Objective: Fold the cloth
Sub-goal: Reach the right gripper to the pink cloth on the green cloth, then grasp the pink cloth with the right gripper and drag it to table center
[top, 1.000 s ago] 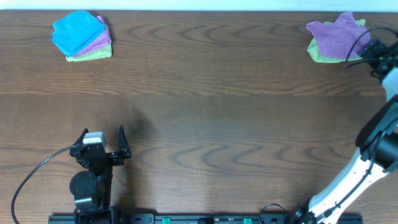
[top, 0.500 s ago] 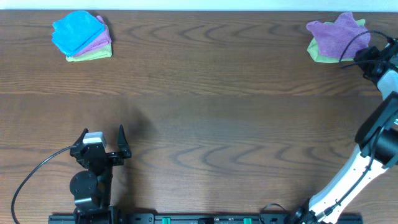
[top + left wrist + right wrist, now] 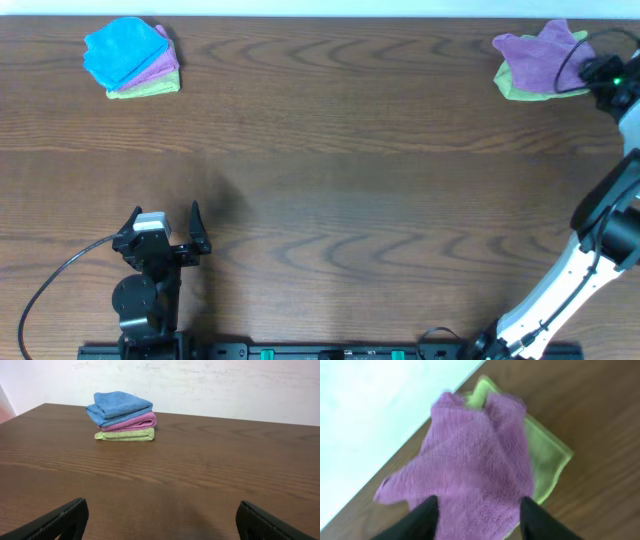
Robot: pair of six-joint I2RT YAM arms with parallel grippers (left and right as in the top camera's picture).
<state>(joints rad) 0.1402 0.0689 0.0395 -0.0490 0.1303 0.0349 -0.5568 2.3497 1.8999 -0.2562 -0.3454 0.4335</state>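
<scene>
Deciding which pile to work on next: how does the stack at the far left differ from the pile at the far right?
The left stack is neatly folded; the right pile has a crumpled purple cloth on top. The left stack shows three cloths, blue, pink, green; the right pile shows two, purple over green. Both sit at the far edge of the table, with green at the bottom.

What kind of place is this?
Probably a robotics lab or test bench: a dark wood-grain table against a plain white wall, a cabled black robot arm at its edge, and a stack of folded blue, pink and green cloths.
</scene>
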